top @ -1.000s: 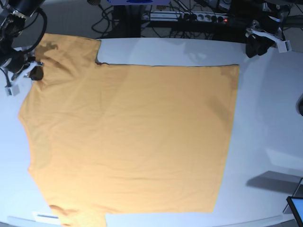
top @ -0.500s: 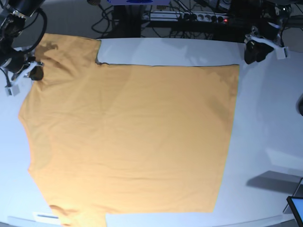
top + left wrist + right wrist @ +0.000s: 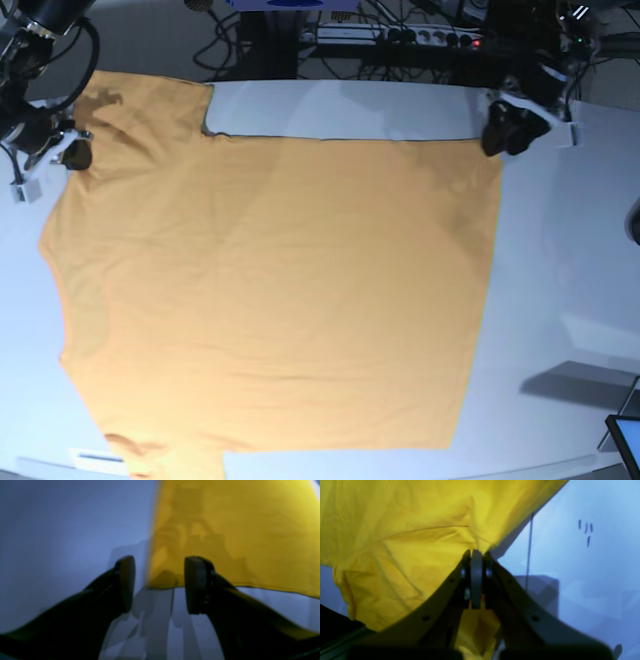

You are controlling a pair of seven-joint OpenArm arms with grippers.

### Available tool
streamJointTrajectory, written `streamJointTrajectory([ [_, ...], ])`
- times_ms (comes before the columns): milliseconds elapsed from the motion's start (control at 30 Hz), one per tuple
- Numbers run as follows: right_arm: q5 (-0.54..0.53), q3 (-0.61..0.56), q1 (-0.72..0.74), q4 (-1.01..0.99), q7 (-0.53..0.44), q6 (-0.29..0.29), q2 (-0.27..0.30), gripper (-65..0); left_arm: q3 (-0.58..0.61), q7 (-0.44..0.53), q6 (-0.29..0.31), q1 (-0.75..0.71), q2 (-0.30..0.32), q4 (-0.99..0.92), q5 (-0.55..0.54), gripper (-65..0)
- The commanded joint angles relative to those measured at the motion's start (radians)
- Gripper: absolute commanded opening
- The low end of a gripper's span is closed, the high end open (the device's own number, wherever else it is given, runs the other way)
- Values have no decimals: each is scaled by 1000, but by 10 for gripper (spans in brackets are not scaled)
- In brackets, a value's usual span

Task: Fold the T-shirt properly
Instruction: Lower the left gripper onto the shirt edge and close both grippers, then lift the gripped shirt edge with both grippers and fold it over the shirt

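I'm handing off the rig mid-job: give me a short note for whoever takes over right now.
Right gripper: shut on the T-shirt at its shoulder edge.
Left gripper: open, empty, poised at the shirt's far hem corner, not gripping.
T-shirt: spread flat on the table, no fold made.
Left: close on the hem corner, then do every fold.

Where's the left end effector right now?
In the base view the left end effector is at upper right, over the T-shirt hem's far corner; its wrist view shows open jaws straddling that corner on the table.
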State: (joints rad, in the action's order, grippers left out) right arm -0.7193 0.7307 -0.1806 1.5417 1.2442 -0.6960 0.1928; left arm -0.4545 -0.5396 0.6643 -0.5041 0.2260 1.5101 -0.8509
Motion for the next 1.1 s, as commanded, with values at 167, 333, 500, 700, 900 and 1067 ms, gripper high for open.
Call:
streamJointTrajectory([
  [167, 5, 2, 2, 13, 6, -2, 15, -647, 10, -47, -4, -14, -18, -1, 31, -339],
  [333, 5, 2, 2, 13, 6, -2, 15, -647, 12, -47, -4, -15, -20, -1, 31, -339],
  [500, 5, 2, 2, 13, 6, -2, 15, -647, 12, -47, -4, -12, -21, -3, 29, -339],
  [700, 5, 2, 2, 13, 6, -2, 15, -647, 13, -47, -4, 14, -21, -6, 35, -339],
  [900, 5, 2, 0, 13, 6, -2, 15, -647, 13, -49, -4, 42, -21, -18, 35, -343],
  [1067, 5, 2, 0, 13, 6, -2, 15, -647, 46, -49, -4, 55, -15, -41, 37, -494],
])
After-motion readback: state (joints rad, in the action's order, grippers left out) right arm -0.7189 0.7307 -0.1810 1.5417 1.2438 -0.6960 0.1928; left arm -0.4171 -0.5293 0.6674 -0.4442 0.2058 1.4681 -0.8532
